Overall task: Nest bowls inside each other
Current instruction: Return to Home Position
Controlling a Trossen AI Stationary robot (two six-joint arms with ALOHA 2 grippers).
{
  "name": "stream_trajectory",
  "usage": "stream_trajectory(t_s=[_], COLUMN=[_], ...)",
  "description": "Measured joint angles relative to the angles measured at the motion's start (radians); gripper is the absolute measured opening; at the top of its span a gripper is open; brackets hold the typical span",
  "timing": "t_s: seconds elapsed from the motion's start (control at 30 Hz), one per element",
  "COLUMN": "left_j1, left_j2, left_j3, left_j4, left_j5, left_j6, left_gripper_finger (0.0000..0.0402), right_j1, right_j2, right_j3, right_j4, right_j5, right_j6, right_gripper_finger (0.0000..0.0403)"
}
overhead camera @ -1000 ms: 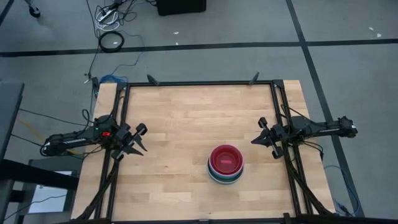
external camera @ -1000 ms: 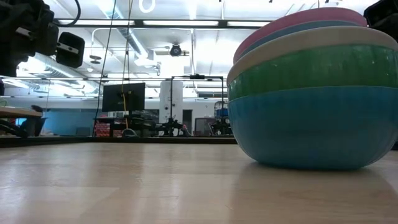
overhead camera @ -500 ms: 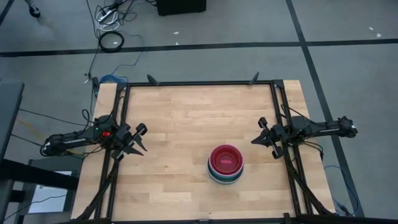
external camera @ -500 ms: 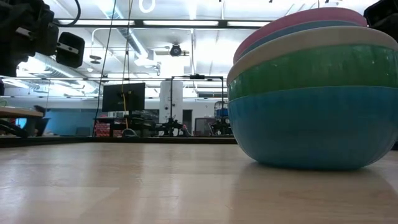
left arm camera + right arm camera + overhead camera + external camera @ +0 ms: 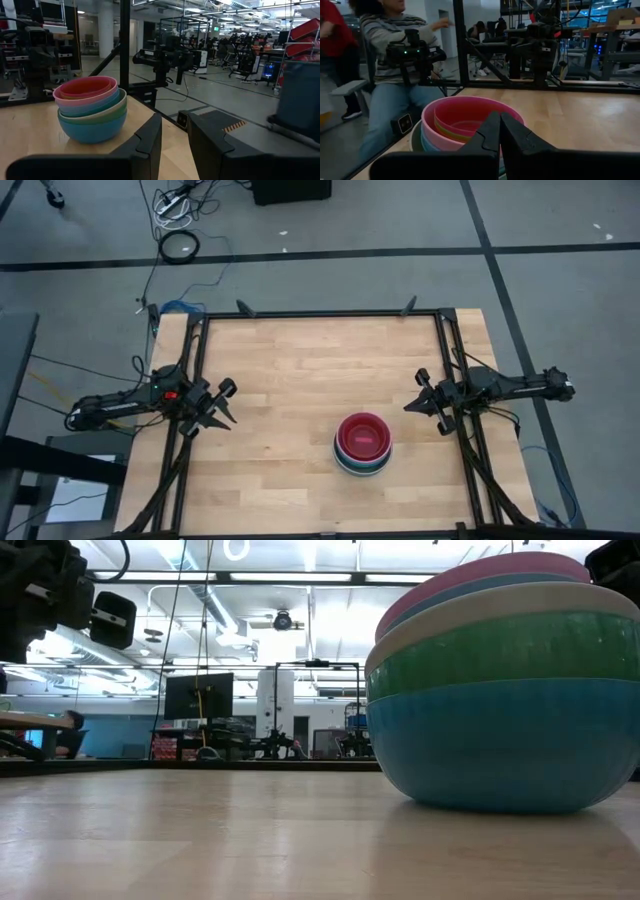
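Note:
Several bowls stand nested in one stack on the wooden table, right of centre and toward the near edge. The blue bowl at the bottom rests on the wood, with green, white-grey, teal and pink rims above it and a red bowl innermost. My left gripper hovers level at the table's left edge, open and holding nothing. At the right edge my right gripper also hovers level, shut on nothing. Both point toward the middle, well clear of the stack.
Black frame rails run along the table's left, far and right sides. Bare wood stretches between both grippers and the stack. Beyond the table's left side, people show in the right wrist view.

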Motion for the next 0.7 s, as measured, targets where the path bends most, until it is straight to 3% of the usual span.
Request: stream_trajectory(t_s=[0.7], left_j1=[0.0], left_j2=[0.0], left_j3=[0.0], left_j4=[0.0], left_j5=[0.0], left_j6=[0.0], left_gripper_finger=[0.0102], right_j1=[0.0], right_j2=[0.0], right_j3=[0.0], right_j4=[0.0], right_j5=[0.0], right_j6=[0.0], right_gripper_finger=[0.0003])
